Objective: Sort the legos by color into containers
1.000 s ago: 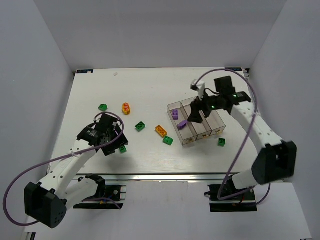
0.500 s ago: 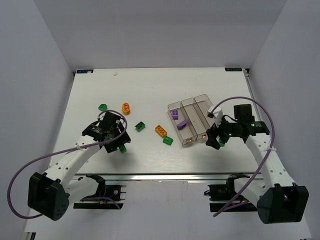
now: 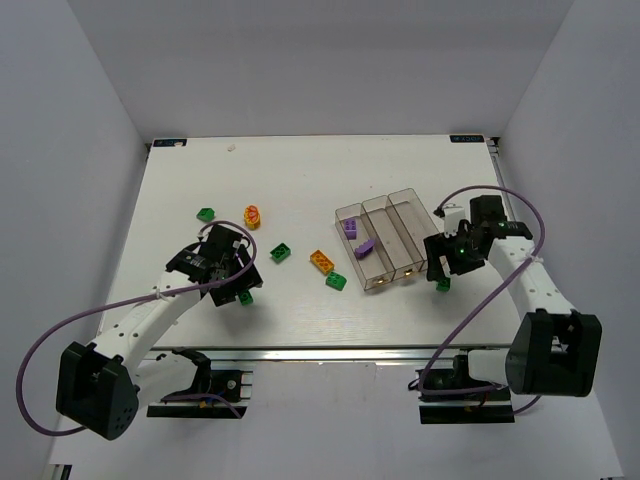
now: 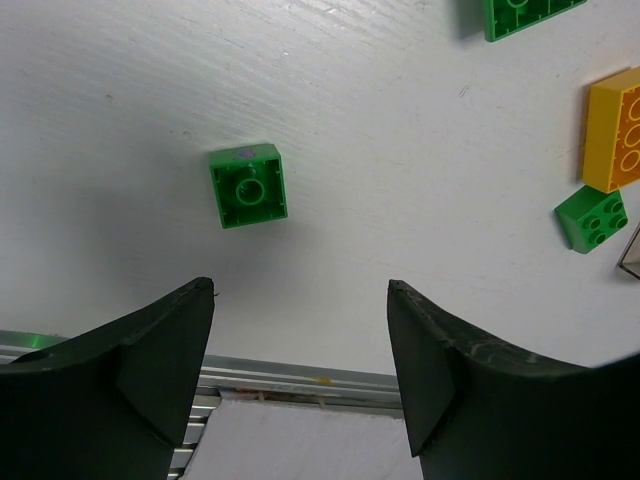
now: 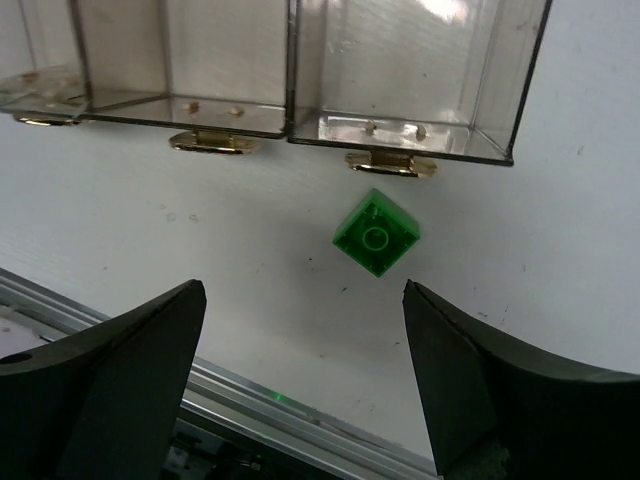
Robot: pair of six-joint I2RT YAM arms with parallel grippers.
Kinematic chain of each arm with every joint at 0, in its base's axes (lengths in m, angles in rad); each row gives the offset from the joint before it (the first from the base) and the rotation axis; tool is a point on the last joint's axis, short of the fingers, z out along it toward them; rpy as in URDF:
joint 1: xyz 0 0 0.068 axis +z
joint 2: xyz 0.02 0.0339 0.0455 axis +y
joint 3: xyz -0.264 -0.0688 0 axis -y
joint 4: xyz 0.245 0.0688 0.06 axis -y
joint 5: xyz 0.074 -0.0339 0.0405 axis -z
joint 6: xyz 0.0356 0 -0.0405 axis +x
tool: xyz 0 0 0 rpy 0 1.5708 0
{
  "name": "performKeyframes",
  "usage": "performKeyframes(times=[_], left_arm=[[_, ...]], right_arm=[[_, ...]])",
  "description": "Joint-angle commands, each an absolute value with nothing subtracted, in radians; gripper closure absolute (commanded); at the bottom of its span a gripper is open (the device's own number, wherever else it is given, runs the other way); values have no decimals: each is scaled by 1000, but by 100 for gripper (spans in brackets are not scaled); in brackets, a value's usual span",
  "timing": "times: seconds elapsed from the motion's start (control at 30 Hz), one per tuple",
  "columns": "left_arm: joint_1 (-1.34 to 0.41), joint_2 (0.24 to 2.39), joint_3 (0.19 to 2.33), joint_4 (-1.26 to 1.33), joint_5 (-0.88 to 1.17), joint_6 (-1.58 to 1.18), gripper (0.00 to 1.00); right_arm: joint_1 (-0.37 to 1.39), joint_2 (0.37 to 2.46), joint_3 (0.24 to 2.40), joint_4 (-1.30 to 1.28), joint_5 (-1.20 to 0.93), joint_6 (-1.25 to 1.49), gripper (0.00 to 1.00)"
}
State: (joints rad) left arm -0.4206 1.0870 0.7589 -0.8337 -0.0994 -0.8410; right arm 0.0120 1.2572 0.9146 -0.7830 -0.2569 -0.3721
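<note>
The containers point(image 3: 385, 240) are three clear bins joined side by side, right of centre. Two purple legos point(image 3: 357, 238) lie in the left bin. My right gripper point(image 3: 441, 272) hangs open just off the bins' near right corner, above a green lego point(image 3: 443, 285). In the right wrist view that lego point(image 5: 376, 232) lies on the table ahead of the open gripper point(image 5: 302, 288), below the bins' wall point(image 5: 290, 70). My left gripper point(image 3: 230, 294) is open beside another green lego point(image 3: 246, 298). It lies studs down point(image 4: 248, 185) ahead of the left gripper point(image 4: 300, 287).
Loose legos lie mid-table: green point(image 3: 206, 214), orange-yellow point(image 3: 252, 216), green point(image 3: 281, 253), orange point(image 3: 321, 261) and green point(image 3: 336, 281). The table's near metal rail point(image 3: 330, 352) runs close behind both grippers. White walls enclose the table.
My right arm has swung from above the bins down to their near right corner, over the green lego there. The left gripper has shifted only slightly.
</note>
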Motion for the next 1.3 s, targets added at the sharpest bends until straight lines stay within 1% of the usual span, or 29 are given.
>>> performKeyframes(times=[0.0, 0.13, 0.47, 0.6, 0.83, 1.07, 1.27], left_arm=[[-419, 1062, 744, -831, -104, -831, 20], [-419, 1063, 749, -847, -104, -836, 20], [-419, 1066, 781, -894, -120, -856, 20], [-419, 1068, 787, -907, -127, -864, 20], [-419, 1063, 770, -897, -121, -887, 20], [-419, 1054, 767, -907, -123, -893, 20], [-419, 1052, 761, -907, -123, -891, 20]], right_arm=[[-20, 1288, 936, -772, -245, -272, 16], [-31, 1351, 919, -732, -171, -160, 21], [-34, 1436, 836, -597, -97, -55, 26], [-34, 1462, 825, -603, -94, -8, 27], [-34, 1480, 819, -611, -29, 66, 30], [-34, 1509, 836, -623, -31, 78, 34], [-34, 1522, 864, -626, -35, 81, 46]])
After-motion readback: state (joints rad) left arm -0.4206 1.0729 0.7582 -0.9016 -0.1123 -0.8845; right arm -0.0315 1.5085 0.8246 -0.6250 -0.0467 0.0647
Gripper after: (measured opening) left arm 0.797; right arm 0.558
